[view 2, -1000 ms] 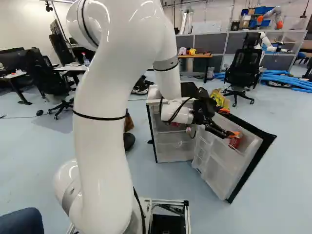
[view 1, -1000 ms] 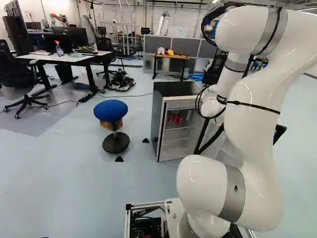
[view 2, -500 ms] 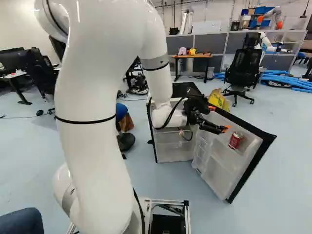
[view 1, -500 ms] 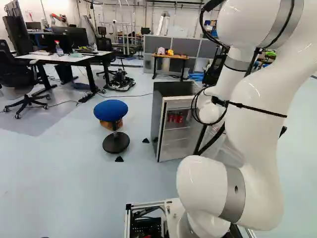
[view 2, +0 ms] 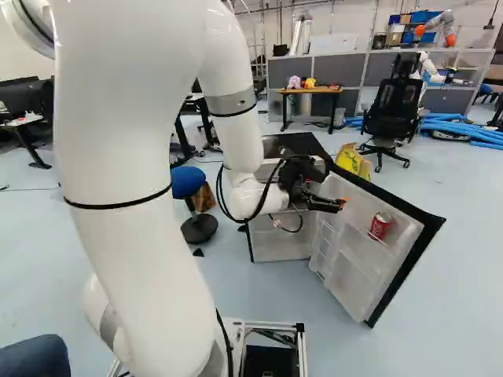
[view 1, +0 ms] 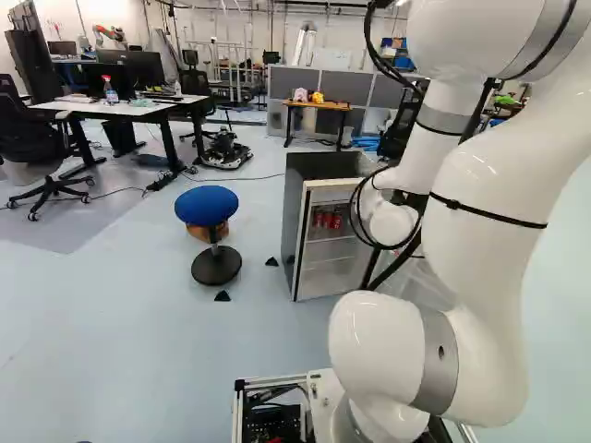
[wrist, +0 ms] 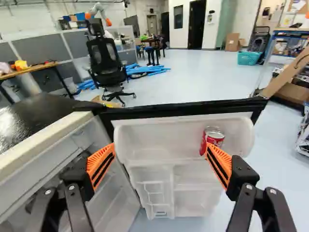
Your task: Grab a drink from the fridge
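In the right base view my gripper reaches over the fridge's opened door, short of a red can on the door's upper shelf. In the wrist view the gripper stands wide open with nothing between its fingers. There the can shows just ahead of one orange fingertip; whether a second can stands close behind it, I cannot tell. More red cans are on a shelf inside the fridge, seen in the left base view. The arm hides the door there.
A blue stool stands beside the fridge. Beyond the door are a yellow bag, a black office chair and blue tubes. Another robot stands far back. The fridge's dark top lies beside the gripper.
My arm has drawn the gripper back from the can toward the fridge body. The can now shows fully on the door shelf, left in place. The base has not moved.
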Motion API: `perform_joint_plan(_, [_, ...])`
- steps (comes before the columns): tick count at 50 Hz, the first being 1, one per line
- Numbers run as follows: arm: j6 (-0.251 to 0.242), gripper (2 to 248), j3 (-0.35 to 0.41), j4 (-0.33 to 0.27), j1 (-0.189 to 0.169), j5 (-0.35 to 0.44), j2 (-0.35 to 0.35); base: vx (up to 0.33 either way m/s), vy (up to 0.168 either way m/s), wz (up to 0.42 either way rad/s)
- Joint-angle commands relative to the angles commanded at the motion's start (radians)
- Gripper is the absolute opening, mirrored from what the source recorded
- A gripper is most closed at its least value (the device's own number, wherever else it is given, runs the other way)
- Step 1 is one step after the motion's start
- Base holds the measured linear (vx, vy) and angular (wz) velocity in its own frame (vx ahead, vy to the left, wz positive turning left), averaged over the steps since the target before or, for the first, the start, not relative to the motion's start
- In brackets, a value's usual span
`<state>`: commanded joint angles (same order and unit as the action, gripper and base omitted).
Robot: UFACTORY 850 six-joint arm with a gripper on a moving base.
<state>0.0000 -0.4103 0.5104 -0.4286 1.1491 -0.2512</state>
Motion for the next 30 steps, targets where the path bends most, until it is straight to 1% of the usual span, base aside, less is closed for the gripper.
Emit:
perform_joint_plan(12, [0.000, 247, 0.012, -0.126, 0.003, -0.033, -0.022, 0.000, 0.000, 0.000])
perform_joint_plan(30, [0.000, 247, -0.004, -0.315, 0.003, -0.083, -0.081, 0.000, 0.000, 0.000])
